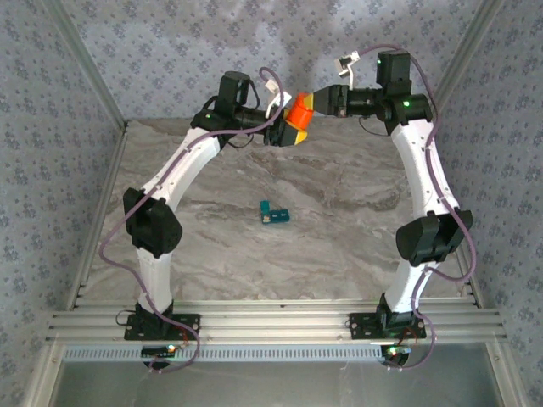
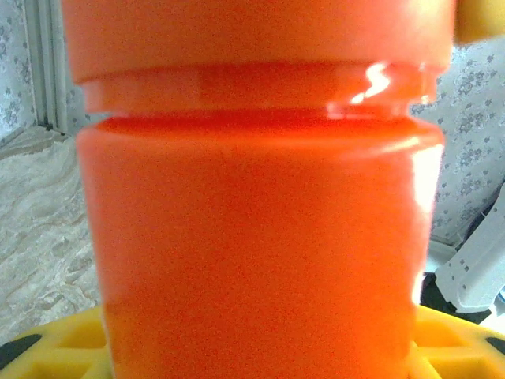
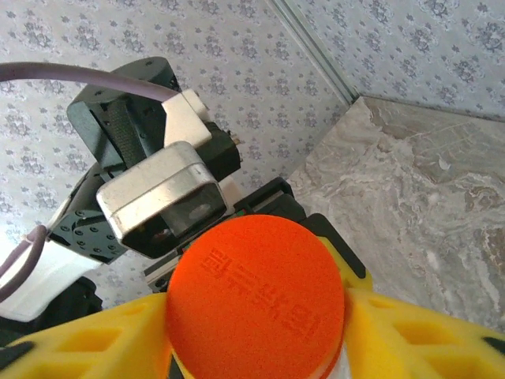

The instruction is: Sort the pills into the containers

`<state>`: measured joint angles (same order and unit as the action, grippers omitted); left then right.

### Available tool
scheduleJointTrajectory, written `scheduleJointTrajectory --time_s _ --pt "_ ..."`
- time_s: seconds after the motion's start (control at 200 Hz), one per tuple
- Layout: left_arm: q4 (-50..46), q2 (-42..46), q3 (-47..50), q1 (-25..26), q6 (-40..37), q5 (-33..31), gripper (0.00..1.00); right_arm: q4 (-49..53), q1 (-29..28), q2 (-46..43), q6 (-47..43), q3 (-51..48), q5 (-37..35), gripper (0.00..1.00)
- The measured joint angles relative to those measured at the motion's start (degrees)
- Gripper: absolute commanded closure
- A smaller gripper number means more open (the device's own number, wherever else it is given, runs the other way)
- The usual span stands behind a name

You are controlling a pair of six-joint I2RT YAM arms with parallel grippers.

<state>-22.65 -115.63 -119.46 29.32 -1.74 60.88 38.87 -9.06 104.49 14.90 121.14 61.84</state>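
Note:
An orange cylindrical bottle point(image 1: 298, 116) hangs high above the back of the table, held between both arms. My left gripper point(image 1: 287, 131) is shut on its body point(image 2: 260, 253), which blocks nearly the whole left wrist view. My right gripper point(image 1: 310, 103) is shut on its round orange cap point(image 3: 256, 296), its yellow fingers point(image 3: 410, 335) pressing on both sides. The small teal pill box point(image 1: 274, 213) lies on the marble table near the middle, apart from both grippers. No loose pills can be made out.
The marble tabletop point(image 1: 212, 246) is ringed by patterned walls point(image 1: 170, 42) and metal frame rails point(image 1: 271, 326) at the near edge. The left arm's wrist camera housing point(image 3: 162, 197) sits just behind the cap in the right wrist view.

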Motion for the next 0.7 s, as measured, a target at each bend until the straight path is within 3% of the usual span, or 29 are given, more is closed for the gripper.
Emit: scheduleJointTrajectory --time_s 0.1,0.355,0.7 --pt "-0.17 0.0 0.0 -0.09 0.02 -0.02 1.0 0.15 0.0 0.0 -0.2 0.0 -0.04 0.59" --pt "-0.46 0.0 0.13 -0.07 0.0 -2.93 1.0 -1.66 -0.39 -0.68 0.07 -2.25 -2.6 0.66" --pt "9.97 2.43 12.22 2.19 0.28 -16.59 1.0 -12.2 -3.1 -6.54 6.27 -17.29 -17.73 0.68"
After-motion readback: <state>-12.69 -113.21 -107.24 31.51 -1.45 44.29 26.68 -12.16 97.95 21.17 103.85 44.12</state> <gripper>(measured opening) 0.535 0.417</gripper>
